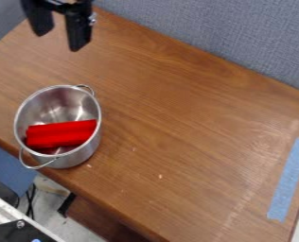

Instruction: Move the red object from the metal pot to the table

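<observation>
while the block sits in the pot: nothing of the task is done yet, and this looks like the approach step.
room: a grey-blue fabric wall (pixel 228 38) runs behind the far edge; pale floor and dark cables show past the near left corner, too blurred to name.
worktop: the large brown wood-grain worktop (pixel 190 123) fills most of the view, its surface bare apart from the pot; a strip of light blue tape (pixel 286 179) lies near its right edge, well apart from the pot.
arm: only its black lower end enters from the top left of the view.
pot: the small shiny round steel pot (pixel 59 126) stands upright near the left near corner, its thin wire bail handle hanging down toward the front edge.
claw: the black two-fingered claw (pixel 59 23) hangs near the far left corner, pointing down, fingers spread and released, grasping nothing; it is up-picture of the pot, not above it.
red object: the bright red rounded elongated block (pixel 60 134) lies flat across the pot's floor, spanning nearly its inside width, untouched.
next move, as a judgement: bring the claw over the pot, turn the fingers to straddle the block's narrow side, then lower between the pot walls without striking the rim.
risk, as a judgement: the block fits snugly, so finger room inside is tight, and a nudge could shift the light pot.
</observation>
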Available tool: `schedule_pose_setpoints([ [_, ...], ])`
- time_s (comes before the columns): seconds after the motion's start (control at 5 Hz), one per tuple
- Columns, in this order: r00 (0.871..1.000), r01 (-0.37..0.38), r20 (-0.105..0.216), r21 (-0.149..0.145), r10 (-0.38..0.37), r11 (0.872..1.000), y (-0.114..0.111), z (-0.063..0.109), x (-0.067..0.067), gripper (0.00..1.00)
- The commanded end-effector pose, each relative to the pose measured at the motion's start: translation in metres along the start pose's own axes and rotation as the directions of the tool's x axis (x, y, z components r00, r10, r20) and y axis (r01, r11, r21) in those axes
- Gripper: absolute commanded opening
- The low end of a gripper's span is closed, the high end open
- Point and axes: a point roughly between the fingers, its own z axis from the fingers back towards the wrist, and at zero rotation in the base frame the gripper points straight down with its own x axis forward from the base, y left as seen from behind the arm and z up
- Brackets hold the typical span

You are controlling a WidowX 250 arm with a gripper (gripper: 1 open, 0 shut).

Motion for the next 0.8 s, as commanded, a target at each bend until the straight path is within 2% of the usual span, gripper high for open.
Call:
schedule_pose_setpoints([
  [0.0, 0.970, 0.245, 0.003, 0.006, -0.245, 0.970, 0.016, -0.005, -0.033, 1.00],
  [0.2, 0.879, 0.477, -0.018, 0.009, -0.477, 0.879, 0.030, -0.023, -0.063, 1.00],
  [0.4, 0.748, 0.664, -0.017, 0.054, -0.664, 0.746, -0.008, -0.031, -0.065, 1.00],
  [0.6, 0.614, 0.789, -0.044, 0.063, -0.788, 0.611, -0.050, -0.044, -0.055, 1.00],
])
